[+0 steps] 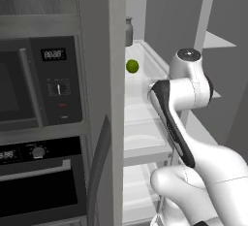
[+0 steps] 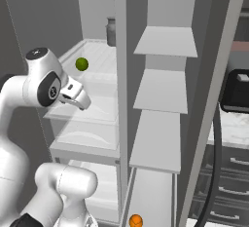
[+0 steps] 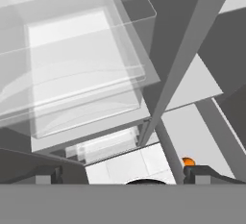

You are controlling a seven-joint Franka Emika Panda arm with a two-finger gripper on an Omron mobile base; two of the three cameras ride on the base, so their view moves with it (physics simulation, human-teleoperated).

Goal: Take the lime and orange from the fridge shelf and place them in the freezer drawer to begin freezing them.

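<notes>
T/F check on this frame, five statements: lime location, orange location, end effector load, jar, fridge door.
1. The lime sits on a translucent fridge shelf. True.
2. The orange is beside the lime. False: it lies far lower, at the bottom of the right compartment.
3. The end effector holds the lime. False: nothing sits between its fingertips.
4. A dark jar stands behind the lime on the same shelf. True.
5. The fridge is closed. False: its inside is open to view.

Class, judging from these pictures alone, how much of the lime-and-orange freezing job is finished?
Done: the orange already lies low in the freezer side. In hand: nothing, with the gripper open and empty. Left: the lime sits on the fridge shelf, awaiting pickup and placement.
</notes>
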